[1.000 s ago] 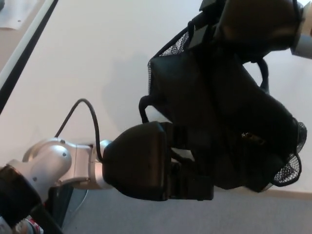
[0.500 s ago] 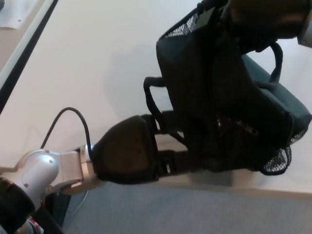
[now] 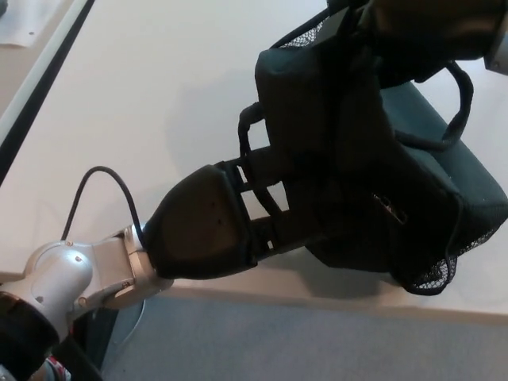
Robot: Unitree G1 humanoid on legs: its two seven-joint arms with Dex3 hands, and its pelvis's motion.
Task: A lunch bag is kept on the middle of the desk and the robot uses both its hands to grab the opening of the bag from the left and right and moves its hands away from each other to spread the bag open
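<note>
A dark lunch bag point(image 3: 381, 175) with mesh side pockets lies on the white desk point(image 3: 159, 103), between my two hands. My left hand point(image 3: 206, 230) comes in from the lower left, its fingers point(image 3: 274, 230) spread open at the bag's near left side beside a carry strap point(image 3: 248, 139). My right hand point(image 3: 429, 28) is at the top right, shut on the far edge of the bag. The inside of the bag is hidden by dark fabric.
The desk's front edge point(image 3: 317, 298) runs just below the bag, with grey floor point(image 3: 317, 341) beyond it. A black band point(image 3: 40, 99) marks the desk's left edge. A black cable point(image 3: 103, 186) loops from my left wrist.
My left hand has shifted up and slightly left while opening its fingers at the bag's edge. The bag has swung and flattened, its lower mesh end moving toward the desk's front edge.
</note>
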